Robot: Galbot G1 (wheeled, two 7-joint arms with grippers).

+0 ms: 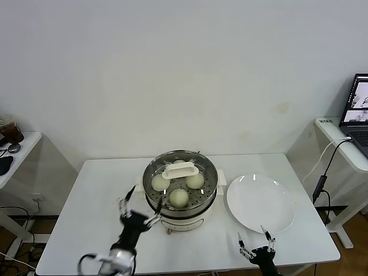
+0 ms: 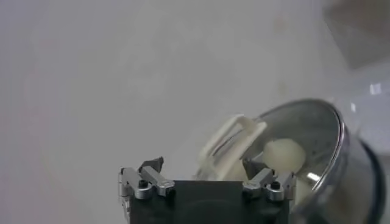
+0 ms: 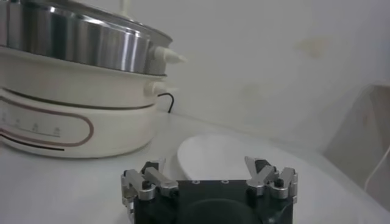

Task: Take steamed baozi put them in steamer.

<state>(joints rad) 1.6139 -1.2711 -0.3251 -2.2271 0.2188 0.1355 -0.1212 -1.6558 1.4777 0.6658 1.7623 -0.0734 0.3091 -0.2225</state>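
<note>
The steamer (image 1: 172,214) stands mid-table with its glass lid (image 1: 208,172) and white lid handle (image 1: 180,170) on top. Through the lid I see three baozi (image 1: 179,197), (image 1: 160,183), (image 1: 195,180); a fourth (image 1: 179,163) peeks out behind the handle. My left gripper (image 1: 140,208) is open and empty just left-front of the steamer; its wrist view shows the lid handle (image 2: 234,143) and a bun (image 2: 283,155) beyond the gripper (image 2: 204,170). My right gripper (image 1: 253,236) is open and empty near the table's front edge, below the plate. The right wrist view shows that gripper (image 3: 207,170) and the steamer (image 3: 79,42).
An empty flat white plate (image 1: 261,202) lies right of the steamer, also in the right wrist view (image 3: 231,155). A side table with a laptop (image 1: 357,109) and a hanging cable stands at the far right. Another small table (image 1: 17,149) is at the far left.
</note>
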